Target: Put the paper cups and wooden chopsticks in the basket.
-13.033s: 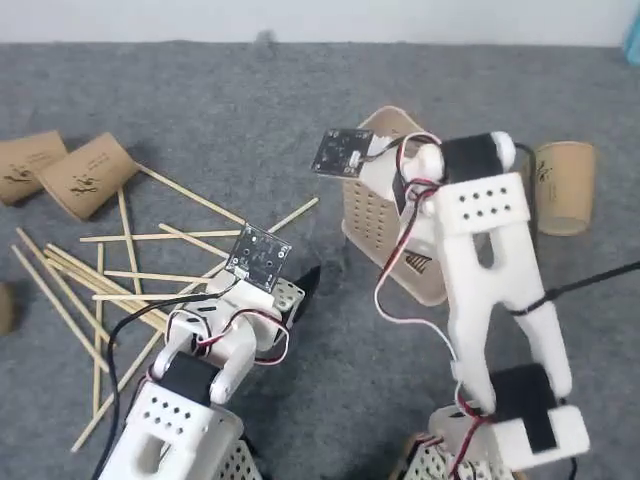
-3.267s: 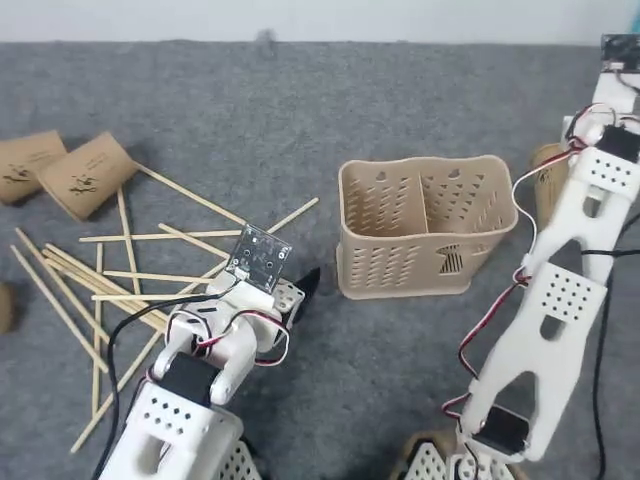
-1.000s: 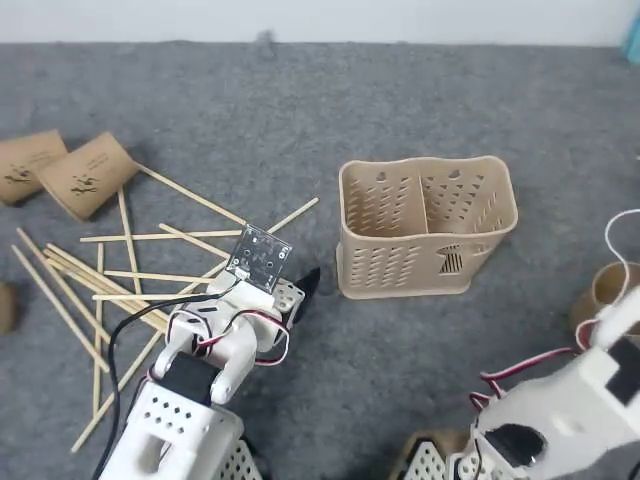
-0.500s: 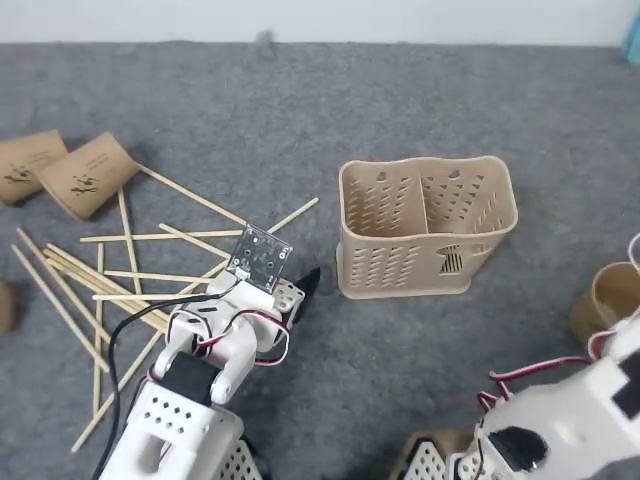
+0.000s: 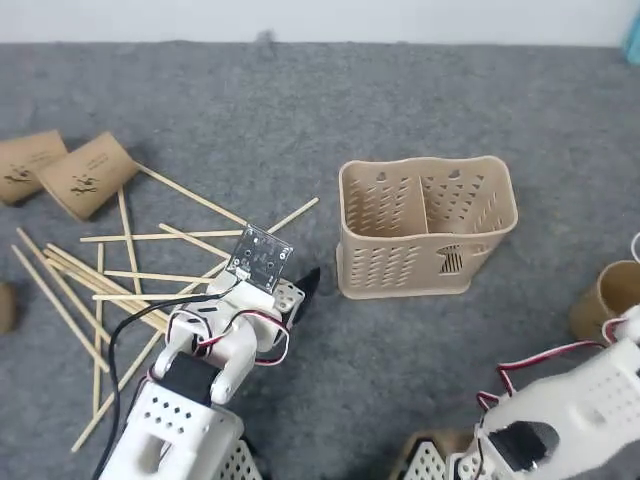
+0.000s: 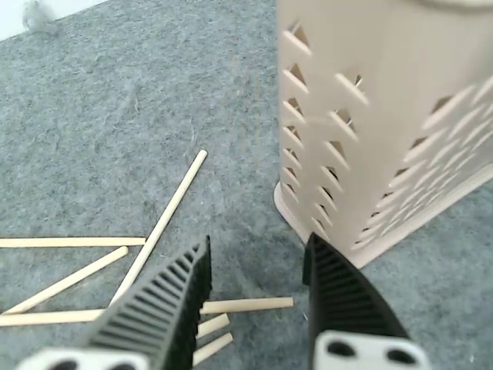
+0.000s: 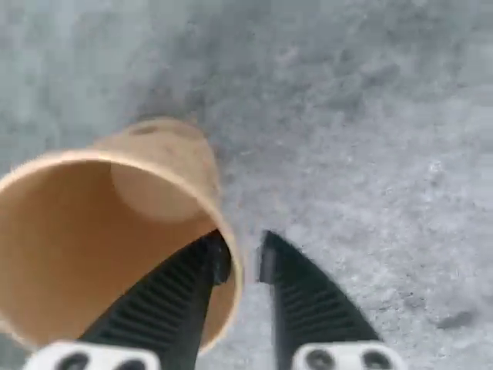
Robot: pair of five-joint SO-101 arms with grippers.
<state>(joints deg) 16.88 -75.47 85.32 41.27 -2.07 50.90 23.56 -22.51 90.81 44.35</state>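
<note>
The beige two-compartment basket stands mid-table. My right gripper is shut on the rim of a paper cup, one finger inside and one outside. This cup hangs at the right edge, in front of and to the right of the basket. My left gripper is open and holds nothing, close to the basket wall. From above it sits just left of the basket. Two more paper cups lie on their sides at the far left. Several wooden chopsticks are scattered beside them.
A sliver of another brown cup shows at the left edge. Loose chopstick ends lie under my left gripper. Grey felt covers the table, with bare room behind and in front of the basket.
The right arm went from the basket to the cup at the back right and gripped it. It has carried the cup toward the front right. In the last second it shifted only slightly. The left arm is unchanged.
</note>
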